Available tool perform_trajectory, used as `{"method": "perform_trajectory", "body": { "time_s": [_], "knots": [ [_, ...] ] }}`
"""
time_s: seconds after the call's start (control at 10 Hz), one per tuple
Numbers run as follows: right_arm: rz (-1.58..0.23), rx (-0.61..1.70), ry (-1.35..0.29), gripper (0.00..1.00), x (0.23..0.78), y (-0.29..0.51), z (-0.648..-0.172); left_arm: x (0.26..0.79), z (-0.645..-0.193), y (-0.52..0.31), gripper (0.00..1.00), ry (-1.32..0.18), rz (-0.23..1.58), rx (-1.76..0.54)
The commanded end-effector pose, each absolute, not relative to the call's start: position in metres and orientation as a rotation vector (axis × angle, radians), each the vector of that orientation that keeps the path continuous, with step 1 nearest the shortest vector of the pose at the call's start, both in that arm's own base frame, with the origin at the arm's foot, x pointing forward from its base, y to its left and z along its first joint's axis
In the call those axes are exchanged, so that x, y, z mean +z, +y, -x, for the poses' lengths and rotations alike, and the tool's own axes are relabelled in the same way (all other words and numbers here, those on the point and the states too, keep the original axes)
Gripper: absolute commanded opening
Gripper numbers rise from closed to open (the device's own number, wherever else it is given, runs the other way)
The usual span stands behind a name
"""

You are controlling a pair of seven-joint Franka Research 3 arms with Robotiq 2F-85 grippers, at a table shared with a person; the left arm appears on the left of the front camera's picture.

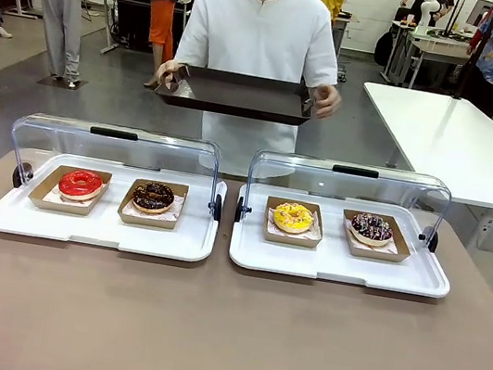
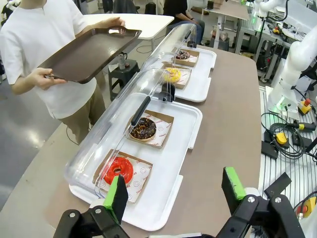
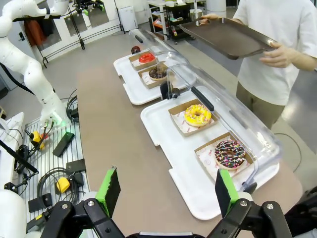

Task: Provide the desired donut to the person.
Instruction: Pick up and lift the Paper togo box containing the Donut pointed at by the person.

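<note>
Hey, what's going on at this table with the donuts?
A person in a white shirt stands at the far side, holding an empty brown tray in both hands. The left display case holds a red donut and a chocolate donut, the right display case a yellow donut and a sprinkled donut. The left gripper and right gripper hover open, holding nothing.

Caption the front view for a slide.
Person holds a dark tray; open left case shows red donut and chocolate donut, open right case yellow donut and sprinkled donut.
</note>
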State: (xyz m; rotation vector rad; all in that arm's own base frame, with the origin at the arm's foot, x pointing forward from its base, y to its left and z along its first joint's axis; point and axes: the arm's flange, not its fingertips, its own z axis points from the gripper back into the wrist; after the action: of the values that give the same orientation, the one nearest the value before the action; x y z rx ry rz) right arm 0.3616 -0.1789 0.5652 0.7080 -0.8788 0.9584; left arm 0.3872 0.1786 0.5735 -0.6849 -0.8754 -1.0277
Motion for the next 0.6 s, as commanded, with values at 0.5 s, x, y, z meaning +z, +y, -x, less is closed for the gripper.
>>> {"method": "perform_trajectory", "body": {
  "time_s": [0.5],
  "knots": [
    [-0.714, 0.963, -0.875, 1.00, 0.5656, -0.1785, -0.3635, 0.5742, -0.3868, 0.1779, 1.00, -0.875, 0.690, -1.031]
  ]
}}
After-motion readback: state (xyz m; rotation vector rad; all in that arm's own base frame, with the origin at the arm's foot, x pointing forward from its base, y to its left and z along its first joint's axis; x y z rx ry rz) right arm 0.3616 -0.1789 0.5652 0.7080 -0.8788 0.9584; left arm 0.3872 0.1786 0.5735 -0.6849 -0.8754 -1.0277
